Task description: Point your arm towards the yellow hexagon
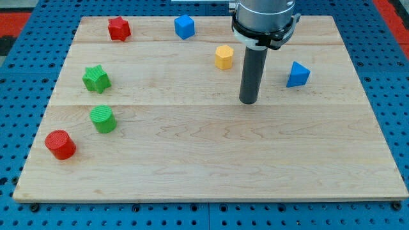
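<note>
My tip, a bare rod with no fingers to open or close, sits below-right of the yellow hexagon; best approach: slide up-left, stop short of contact.

So the arm's end piece at the top of the frame is a chunky silver-grey metal cylinder with a glossy sheen, ringed by a black clamp band with a thin white edge just under it. Out of that comes a straight, smooth dark grey rod, matte-ish with a faint highlight down its side, ending flat at my tip.
</note>
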